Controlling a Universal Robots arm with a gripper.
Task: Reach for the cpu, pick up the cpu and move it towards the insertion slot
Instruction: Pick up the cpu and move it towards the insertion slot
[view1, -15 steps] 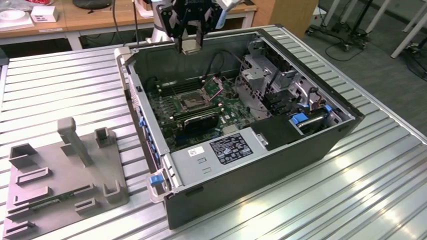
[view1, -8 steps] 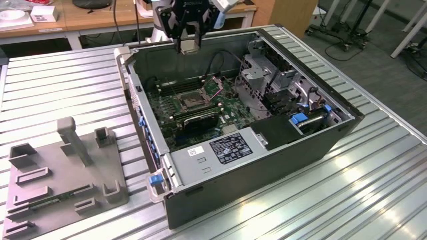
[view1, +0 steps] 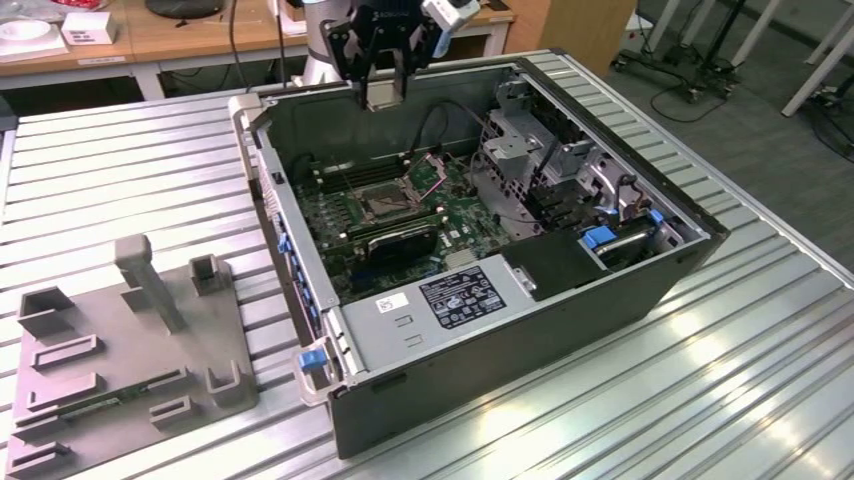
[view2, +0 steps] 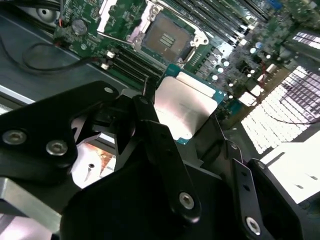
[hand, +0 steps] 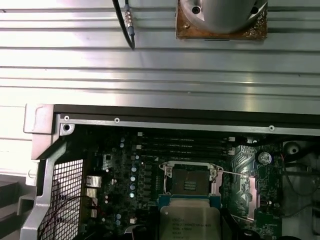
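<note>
**Aloft, a chip is hanging over an open computer case**

Above the case's far edge, the end effector (view1: 380, 92) is gripping the cpu (view2: 186, 107), its dark fingers (view2: 165, 150) closed against the chip's sides and holding it clear of the board. In the second wrist view the pale metal top is facing the camera, tilted, with a teal rim showing along its edges. The insertion slot (view1: 383, 203), a silver frame around a dark centre, is lying open on the green motherboard (view1: 461, 245) below, apart from the chip; in the first wrist view the held chip (hand: 190, 222) only appears just beside the socket (hand: 190, 181). The computer case (view1: 534, 330) is resting on a ribbed metal worktop (view1: 120, 170), with a grey plastic tray (view1: 127, 370) toward the exterior view's left.
</note>
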